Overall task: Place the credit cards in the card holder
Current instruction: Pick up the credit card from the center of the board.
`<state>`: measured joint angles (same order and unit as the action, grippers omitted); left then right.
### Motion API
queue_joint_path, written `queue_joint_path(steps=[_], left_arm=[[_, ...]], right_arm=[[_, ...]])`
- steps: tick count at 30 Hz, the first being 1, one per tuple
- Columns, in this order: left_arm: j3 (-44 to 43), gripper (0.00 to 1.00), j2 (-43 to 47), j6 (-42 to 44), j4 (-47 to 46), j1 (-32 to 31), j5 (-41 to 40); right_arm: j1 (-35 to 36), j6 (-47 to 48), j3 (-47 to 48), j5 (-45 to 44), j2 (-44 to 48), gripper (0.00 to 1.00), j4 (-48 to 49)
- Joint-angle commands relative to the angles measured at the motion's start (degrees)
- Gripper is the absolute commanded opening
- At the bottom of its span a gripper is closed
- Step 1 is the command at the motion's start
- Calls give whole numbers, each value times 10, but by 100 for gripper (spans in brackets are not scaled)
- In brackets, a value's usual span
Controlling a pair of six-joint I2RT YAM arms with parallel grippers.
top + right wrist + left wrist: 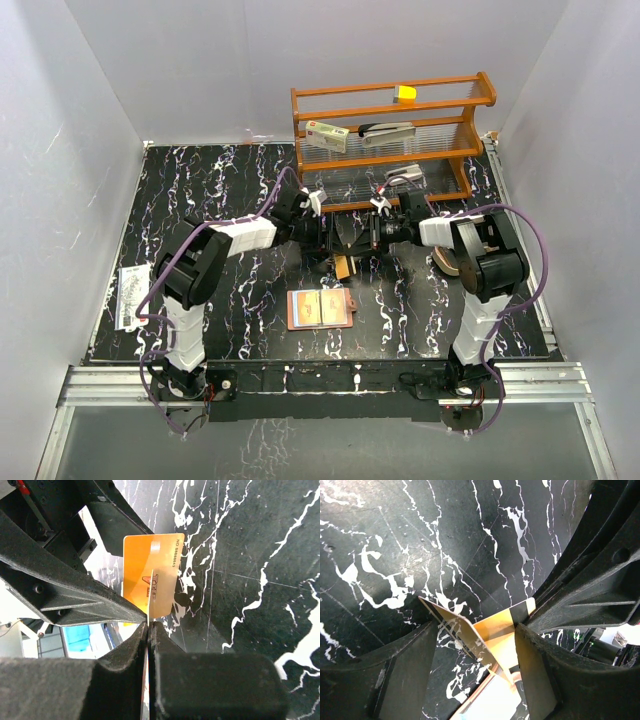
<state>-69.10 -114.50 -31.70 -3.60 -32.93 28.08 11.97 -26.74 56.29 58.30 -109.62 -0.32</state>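
right fingers (120, 665): pinching orange card (152, 565) edge | left fingers (405, 680): spread, card between, possibly touching one

Orange card (152, 580) on edge; card holder (320, 309) open.

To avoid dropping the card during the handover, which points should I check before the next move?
1. Right gripper shut on the orange card: ok.
2. Left gripper open, one finger on each side of that card: ok.
3. Left fingers touching the card: cannot tell.
4. Card holder lying open on the table: ok.
5. Free slot in the card holder: cannot tell.
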Motion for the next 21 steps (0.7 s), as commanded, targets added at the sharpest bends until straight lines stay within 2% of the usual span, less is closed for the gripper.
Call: queue_joint_path(steps=[1,4,9,21], left_arm=[[35,64,6,17,70,13,-31],[35,63,9,19,79,15,-31],[42,54,21,22,97,18,-49],[73,5,58,16,83,27,-62]], right_arm=[[9,-27,-6,17,5,0,59],[10,-27,-6,13,3,0,58],[13,-16,-3,2,-2,0,39],[13,23,3,-27,8,0,-10]])
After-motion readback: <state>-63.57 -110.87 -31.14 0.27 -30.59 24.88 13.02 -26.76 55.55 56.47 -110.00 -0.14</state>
